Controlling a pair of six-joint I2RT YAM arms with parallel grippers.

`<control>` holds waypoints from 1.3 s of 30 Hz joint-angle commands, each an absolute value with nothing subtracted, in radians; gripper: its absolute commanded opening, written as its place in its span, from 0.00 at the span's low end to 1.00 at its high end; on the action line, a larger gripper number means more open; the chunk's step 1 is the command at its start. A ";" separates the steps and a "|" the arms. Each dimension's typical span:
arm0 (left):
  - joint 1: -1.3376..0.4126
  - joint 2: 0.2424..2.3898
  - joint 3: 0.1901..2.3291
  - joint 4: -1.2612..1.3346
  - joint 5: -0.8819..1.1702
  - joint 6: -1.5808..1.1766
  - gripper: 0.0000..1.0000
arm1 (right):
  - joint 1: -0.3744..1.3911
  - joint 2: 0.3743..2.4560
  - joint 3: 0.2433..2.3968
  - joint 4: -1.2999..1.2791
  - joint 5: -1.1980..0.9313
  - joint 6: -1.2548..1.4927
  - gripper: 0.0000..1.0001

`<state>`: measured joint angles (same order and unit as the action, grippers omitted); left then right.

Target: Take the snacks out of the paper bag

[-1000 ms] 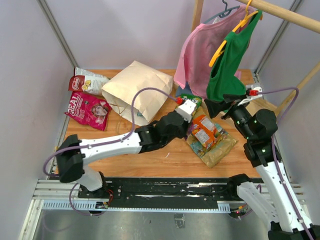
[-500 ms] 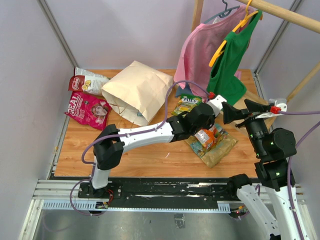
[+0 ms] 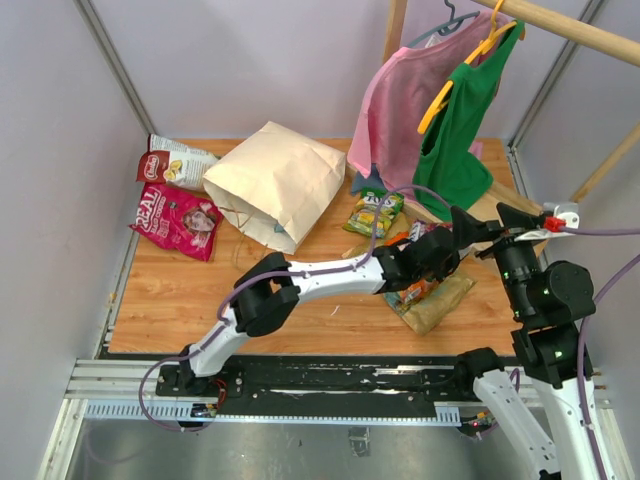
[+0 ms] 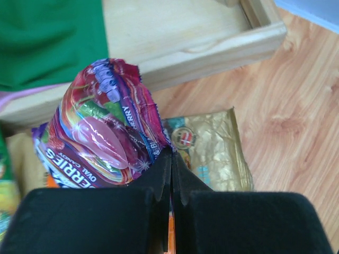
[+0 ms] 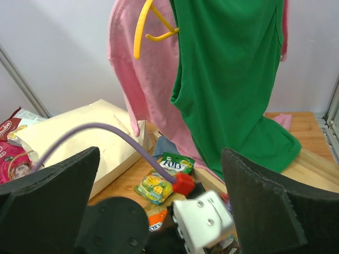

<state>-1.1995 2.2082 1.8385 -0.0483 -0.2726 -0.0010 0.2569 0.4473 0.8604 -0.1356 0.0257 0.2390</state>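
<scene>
One purple packet [image 4: 100,132] pinched in closed left jaws, long axis seemingly straight ahead; right jaws spread, empty.

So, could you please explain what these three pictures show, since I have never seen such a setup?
Gladly. These are two robot arms mounted on a metal frame at the front edge of a wooden table. The wide picture looks down from above and behind them; the other two come from a small camera on each wrist. A paper bag lies on its side. At the picture's left lie a red-white snack packet and a pink one, to the bag's right a green one and a tan one. A pink shirt and a green shirt hang from a rail. The left claw is shut on a purple packet, above the tan one. The right claw stands open, holding nothing.
</scene>
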 commanded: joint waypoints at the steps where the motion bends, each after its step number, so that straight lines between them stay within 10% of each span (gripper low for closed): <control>1: -1.230 2.283 1.900 -0.050 -0.212 -0.026 0.01 | 0.250 0.423 0.868 -0.116 0.058 0.233 0.98; 22: -1.263 2.319 1.812 0.211 0.064 -0.047 0.03 | 0.250 0.361 0.886 -0.147 0.116 0.216 0.98; 26: -1.262 2.380 1.865 0.204 0.082 -0.034 0.68 | 0.251 0.364 0.884 -0.149 0.124 0.207 0.98; 29: -1.259 2.377 1.856 0.228 0.081 -0.028 0.90 | 0.251 0.368 0.884 -0.149 0.130 0.203 0.98; 39: -1.107 1.837 1.412 0.437 0.038 -0.120 1.00 | 0.250 0.359 0.866 -0.133 0.168 0.188 0.98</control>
<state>-1.1881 2.1735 1.5616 0.2726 0.0875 -0.0753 0.2569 0.3698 0.8604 -0.1497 0.1341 0.2081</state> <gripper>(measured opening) 0.994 0.984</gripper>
